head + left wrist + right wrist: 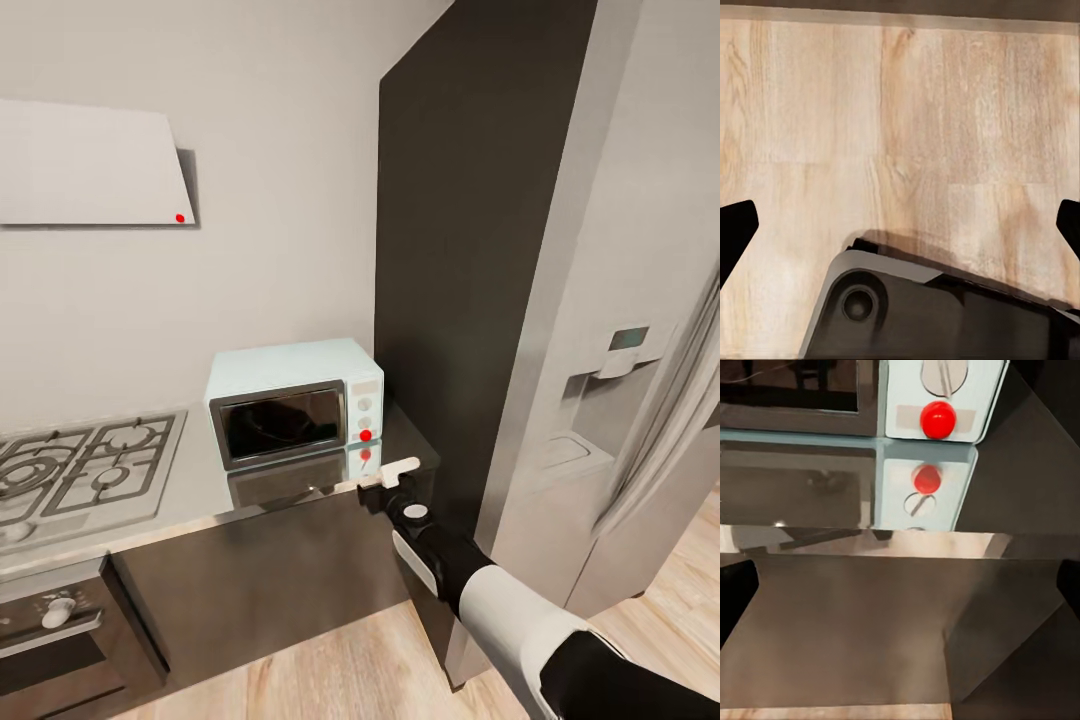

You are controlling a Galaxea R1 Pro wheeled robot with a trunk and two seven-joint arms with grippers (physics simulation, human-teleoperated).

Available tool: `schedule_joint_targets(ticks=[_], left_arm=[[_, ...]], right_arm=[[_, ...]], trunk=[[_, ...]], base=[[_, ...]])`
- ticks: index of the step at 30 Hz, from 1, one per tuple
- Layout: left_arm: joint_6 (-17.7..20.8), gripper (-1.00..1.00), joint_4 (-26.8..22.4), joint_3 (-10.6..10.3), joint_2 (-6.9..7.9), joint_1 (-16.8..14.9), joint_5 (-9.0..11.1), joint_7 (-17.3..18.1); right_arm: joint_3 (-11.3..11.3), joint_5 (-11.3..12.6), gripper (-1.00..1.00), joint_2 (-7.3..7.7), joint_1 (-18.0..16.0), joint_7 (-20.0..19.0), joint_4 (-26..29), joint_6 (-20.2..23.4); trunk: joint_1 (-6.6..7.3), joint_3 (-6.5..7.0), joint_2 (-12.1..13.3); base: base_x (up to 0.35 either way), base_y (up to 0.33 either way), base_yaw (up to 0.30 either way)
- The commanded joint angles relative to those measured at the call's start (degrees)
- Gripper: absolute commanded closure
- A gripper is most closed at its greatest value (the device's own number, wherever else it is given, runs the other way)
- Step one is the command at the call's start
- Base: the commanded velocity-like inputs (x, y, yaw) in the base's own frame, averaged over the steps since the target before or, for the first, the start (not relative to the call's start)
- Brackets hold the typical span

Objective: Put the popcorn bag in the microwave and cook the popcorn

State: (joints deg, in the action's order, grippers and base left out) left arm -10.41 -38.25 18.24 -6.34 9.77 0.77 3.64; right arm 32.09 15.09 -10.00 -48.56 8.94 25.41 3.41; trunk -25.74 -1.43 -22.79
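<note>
The microwave (295,412) sits shut on the table (200,500), at the far right end beside a tall dark cabinet (460,250), with the hob (80,465) at its 9 o'clock. The right fingers (392,473) hover at the table's front edge, at the microwave's 5 o'clock (near its red button (938,419)), spread wide and empty. The left fingers (736,229) are also wide apart, over wood floor (907,135).
</note>
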Motion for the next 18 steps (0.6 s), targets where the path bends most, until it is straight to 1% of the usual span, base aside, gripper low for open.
schedule_joint_targets(ticks=[1, 2, 3, 5, 7, 8, 14, 18], left_arm=[[0.0, -1.00, 0.1, 0.4, -0.07, -0.1, 0.1, 0.4], [0.0, -1.00, 0.8, 0.5, -0.07, -0.5, 0.0, 0.4], [-0.1, -1.00, 2.4, 0.6, -0.07, -1.8, 0.0, 0.4], [-0.9, -1.00, 5.5, 0.6, -0.07, -3.5, -0.2, 0.4], [-1.8, -1.00, 7.7, 0.6, -0.07, -4.5, -0.2, 0.4], [-2.0, -1.00, 8.2, 0.7, -0.07, -4.8, -0.2, 0.4], [-2.2, -1.00, 8.9, 0.7, -0.07, -4.7, -0.1, 0.4], [-2.2, -1.00, 8.9, 0.7, -0.07, -4.7, -0.1, 0.4]], right_arm=[[0.4, 0.4, -1.00, 0.00, -0.1, 0.3, 0.0, 0.2], [0.4, 0.4, -1.00, 0.00, -0.1, -0.4, 0.1, 0.2], [0.4, 0.4, -1.00, 0.00, -0.1, -1.4, 0.6, 0.2], [0.4, 0.4, -1.00, 0.00, -0.1, -2.0, 1.8, 0.4], [0.4, 0.4, -1.00, 0.00, -0.2, -2.2, 2.3, 0.5], [0.4, 0.4, 1.00, 0.00, -0.1, -2.2, 2.4, 0.5], [0.4, 0.6, 1.00, 0.00, -0.5, -2.2, 2.5, 0.5], [0.4, 0.6, 1.00, 0.00, -0.7, -2.2, 2.3, 0.5]], trunk=[[-0.04, -0.12, -0.1], [-0.04, -0.12, -0.1], [-0.04, -0.12, -0.1], [-0.04, -0.12, -0.1], [-0.04, -0.12, -0.1], [-0.04, -0.12, -0.1], [-0.04, -0.12, -0.1], [-0.04, -0.12, -0.1]], base=[[0.031, 0.000, 0.000], [0.150, 0.000, 0.000], [0.263, 0.000, 0.000], [0.304, 0.000, 0.000], [0.198, 0.000, 0.000], [0.069, 0.000, 0.000], [0.037, 0.000, 0.000], [0.270, 0.000, 0.000]])
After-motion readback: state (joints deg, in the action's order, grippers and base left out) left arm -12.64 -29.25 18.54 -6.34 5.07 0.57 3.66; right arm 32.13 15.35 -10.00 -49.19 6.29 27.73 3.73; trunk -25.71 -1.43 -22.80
